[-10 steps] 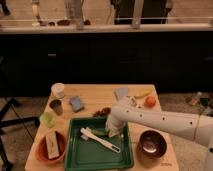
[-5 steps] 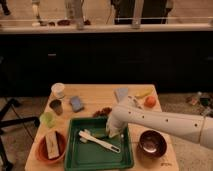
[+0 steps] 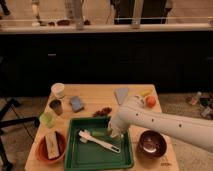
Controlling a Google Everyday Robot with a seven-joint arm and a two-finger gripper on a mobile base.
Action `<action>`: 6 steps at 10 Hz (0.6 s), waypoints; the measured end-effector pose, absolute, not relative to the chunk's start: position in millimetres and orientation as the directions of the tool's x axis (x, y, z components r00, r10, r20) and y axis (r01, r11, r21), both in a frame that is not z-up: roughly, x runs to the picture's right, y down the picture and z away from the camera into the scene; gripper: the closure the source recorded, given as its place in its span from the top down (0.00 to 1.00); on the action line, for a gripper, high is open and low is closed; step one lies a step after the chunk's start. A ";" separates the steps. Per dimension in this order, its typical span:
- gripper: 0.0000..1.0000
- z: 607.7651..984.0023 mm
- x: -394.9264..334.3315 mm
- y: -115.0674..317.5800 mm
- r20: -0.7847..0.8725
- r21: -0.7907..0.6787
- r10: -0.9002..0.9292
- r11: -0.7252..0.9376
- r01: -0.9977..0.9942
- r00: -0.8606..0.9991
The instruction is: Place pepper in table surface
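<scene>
My gripper (image 3: 114, 132) is low over the right part of the green tray (image 3: 75, 159), at the end of the white arm that reaches in from the right. A small slender green pepper (image 3: 99, 134) is just left of the gripper, close to it. I cannot tell whether they touch. A white utensil with a long handle (image 3: 100, 141) lies slantwise in the tray below the pepper. The light tan wooden table surface (image 3: 95, 97) carries the tray and shows bare wood behind it.
On the table are a white cup (image 3: 58, 90), blue sponge (image 3: 76, 103), metal cup (image 3: 55, 106), pale green cup (image 3: 47, 119), red bowl (image 3: 42, 152), dark bowl (image 3: 152, 142), orange (image 3: 150, 102), grey-blue piece (image 3: 121, 95) and a brown scrap (image 3: 103, 111). A dark counter stands behind.
The arm has risen a little over the tray. The gripper stays by the tray's right part. The tray, the utensil and the things around the tray have not moved.
</scene>
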State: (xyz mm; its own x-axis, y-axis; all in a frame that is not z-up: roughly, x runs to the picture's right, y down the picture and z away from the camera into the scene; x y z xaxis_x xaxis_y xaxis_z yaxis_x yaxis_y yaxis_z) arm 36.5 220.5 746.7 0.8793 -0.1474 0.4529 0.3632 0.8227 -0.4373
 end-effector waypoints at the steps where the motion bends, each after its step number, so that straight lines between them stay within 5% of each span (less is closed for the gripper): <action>1: 0.00 739.4 36.2 215.4 0.463 -0.426 -0.137 0.832 0.355 0.876; 6: 0.00 720.7 -6.8 151.2 0.429 -0.411 -0.057 0.877 0.250 0.902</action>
